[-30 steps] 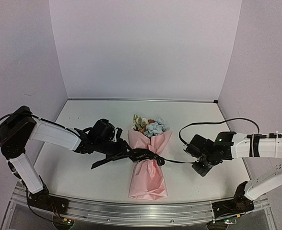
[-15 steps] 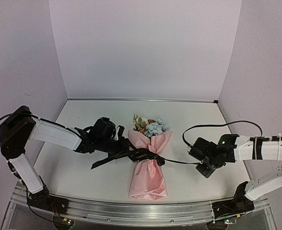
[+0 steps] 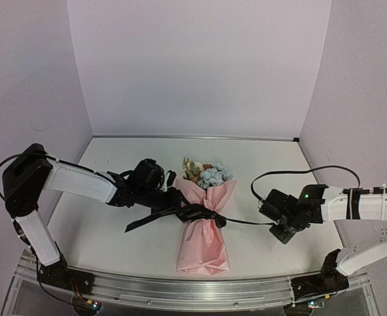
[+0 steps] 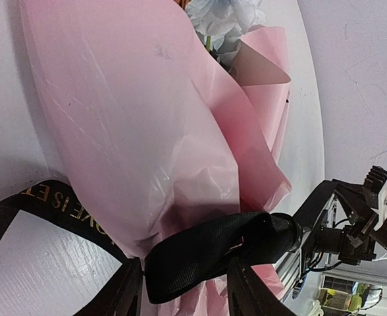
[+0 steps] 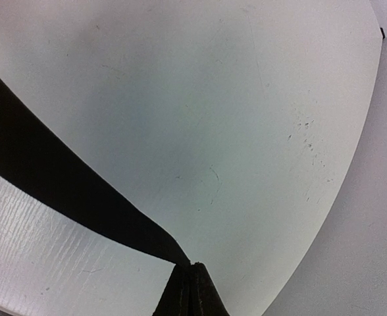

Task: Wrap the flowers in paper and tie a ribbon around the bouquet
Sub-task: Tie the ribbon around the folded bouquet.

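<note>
The bouquet lies in the middle of the table, with its flowers pointing away from the arms. The black ribbon goes around its middle and makes a knot there. The right gripper is closed tight on the ribbon's right end, which runs straight from the knot. The left gripper is at the bouquet's left side, its fingers apart with the ribbon between them. A loose ribbon tail lies on the table beside it.

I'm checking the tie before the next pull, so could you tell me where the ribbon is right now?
In the top view, centre, the ribbon crosses the waist of the bouquet, its right end pinched in the right gripper.
</note>
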{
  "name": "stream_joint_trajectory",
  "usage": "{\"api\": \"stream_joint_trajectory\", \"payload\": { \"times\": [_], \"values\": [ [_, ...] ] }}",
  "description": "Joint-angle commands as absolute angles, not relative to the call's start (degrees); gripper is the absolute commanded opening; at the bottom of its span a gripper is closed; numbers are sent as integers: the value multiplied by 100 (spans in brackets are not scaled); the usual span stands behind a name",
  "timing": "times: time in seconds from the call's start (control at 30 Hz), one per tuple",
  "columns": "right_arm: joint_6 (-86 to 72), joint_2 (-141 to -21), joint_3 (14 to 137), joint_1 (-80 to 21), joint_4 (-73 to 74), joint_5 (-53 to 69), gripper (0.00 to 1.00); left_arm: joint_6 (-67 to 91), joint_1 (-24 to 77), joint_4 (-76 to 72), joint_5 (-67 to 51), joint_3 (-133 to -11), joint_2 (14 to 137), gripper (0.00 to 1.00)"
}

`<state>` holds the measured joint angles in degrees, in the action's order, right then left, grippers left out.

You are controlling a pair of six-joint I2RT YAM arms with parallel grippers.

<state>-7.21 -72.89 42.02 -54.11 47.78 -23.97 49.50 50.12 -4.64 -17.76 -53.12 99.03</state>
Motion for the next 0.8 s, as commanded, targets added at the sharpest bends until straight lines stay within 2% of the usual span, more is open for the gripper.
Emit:
{"api": "stream_joint_trajectory", "payload": {
  "times": [0.0, 0.43, 0.53, 0.67, 0.77],
  "values": [
    [-809, -7163, 4140, -5439, 4871, -2587, 0, 4709, 5077, -256, -1747, -5736, 10129, 46],
    [-791, -7219, 4172, -5438, 4866, -2607, 0, 4338, 5142, 421, -1628, -5972, 10161, 35],
    [-782, -7249, 4199, -5439, 4860, -2613, 0, 4281, 5142, 568, -1609, -5998, 10143, 28],
    [-766, -7278, 4224, -5433, 4852, -2621, 0, 4281, 5151, 595, -1632, -5933, 10015, 38],
    [-765, -7298, 4245, -5438, 4845, -2607, 0, 4294, 5148, 534, -1638, -5822, 9893, 39]
  ]
}}
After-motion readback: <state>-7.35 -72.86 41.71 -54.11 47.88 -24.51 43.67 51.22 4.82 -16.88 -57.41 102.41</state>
